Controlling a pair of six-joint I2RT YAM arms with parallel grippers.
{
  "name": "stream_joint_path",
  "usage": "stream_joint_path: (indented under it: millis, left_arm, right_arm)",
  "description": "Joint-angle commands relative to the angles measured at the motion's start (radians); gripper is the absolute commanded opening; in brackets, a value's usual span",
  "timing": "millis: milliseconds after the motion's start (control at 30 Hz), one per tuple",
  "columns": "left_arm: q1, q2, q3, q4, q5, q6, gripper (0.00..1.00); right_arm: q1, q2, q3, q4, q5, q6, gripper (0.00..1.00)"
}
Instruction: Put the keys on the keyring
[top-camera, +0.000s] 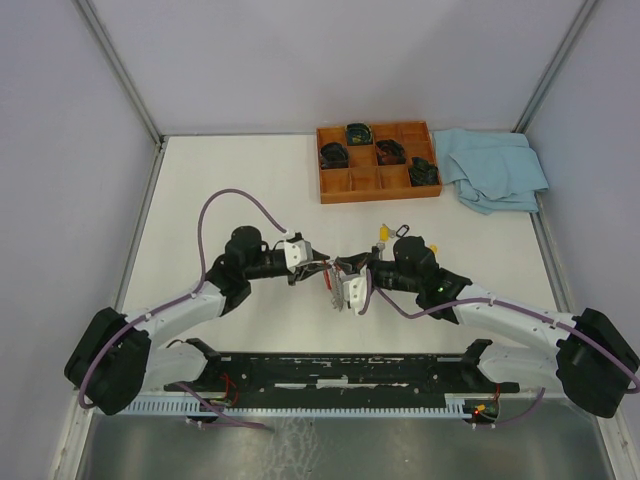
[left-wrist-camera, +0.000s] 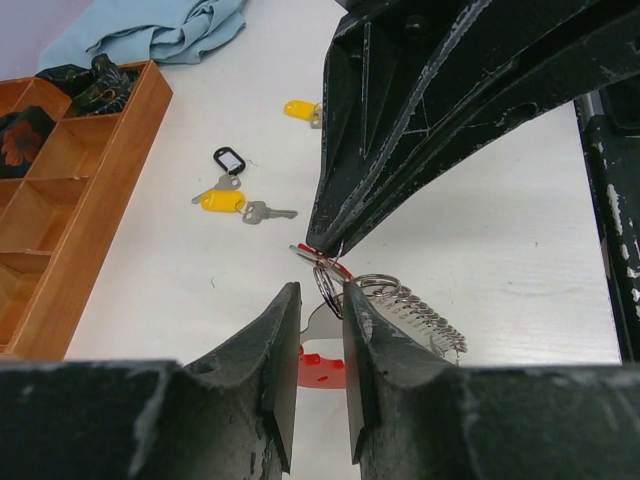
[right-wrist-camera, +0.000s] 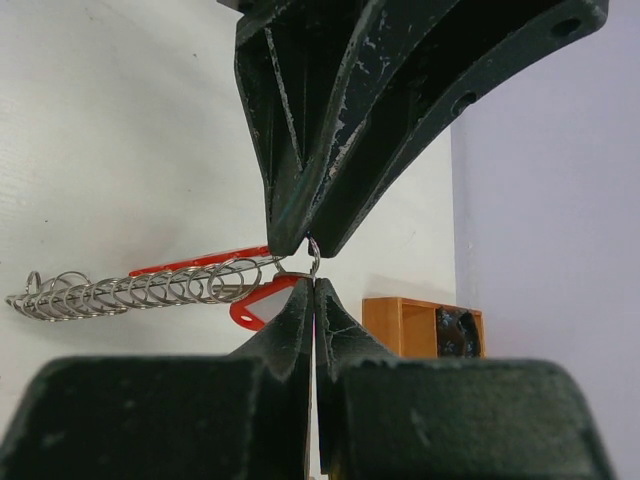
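Keyring (left-wrist-camera: 326, 285) clamped in right pincer (right-wrist-camera: 313, 285); left pincer (left-wrist-camera: 320, 292) meeting tip-to-tip.

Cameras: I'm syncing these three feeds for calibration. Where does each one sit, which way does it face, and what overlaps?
Top external: above and behind the bases, looking down at the table; left arm and right arm show.
Left wrist: on the left arm, looking past its own fingers at the right gripper and tray.
Right wrist: looking past its own fingers at the left gripper.
Both wrist views share the keyring.
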Motion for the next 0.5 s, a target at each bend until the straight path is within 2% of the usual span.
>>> stream_joint_path:
  millis: [0, 100, 233, 467]
  left_arm:
    - [-0.001, 0.008, 0.047, -0.008, 0.007, -0.043, 0.29]
    - [-0.001, 0.012, 0.051, -0.016, 0.002, -0.046, 0.20]
    - [-0.001, 0.008, 0.052, -0.018, -0.001, -0.045, 0.03]
    - [-0.001, -0.032, 0.019, 0.040, -0.053, -0.066, 0.03]
  right_arm:
    - [0.006, -0.019, 0.060, 0.008, -0.012, -0.024, 0.01]
    - [0.009, -0.016, 0.065, -0.003, -0.012, -0.032, 0.01]
    - [0.010, -0.019, 0.059, -0.011, 0.014, -0.040, 0.01]
    - [0.010, -0.024, 0.051, -0.074, 0.102, -0.055, 0.01]
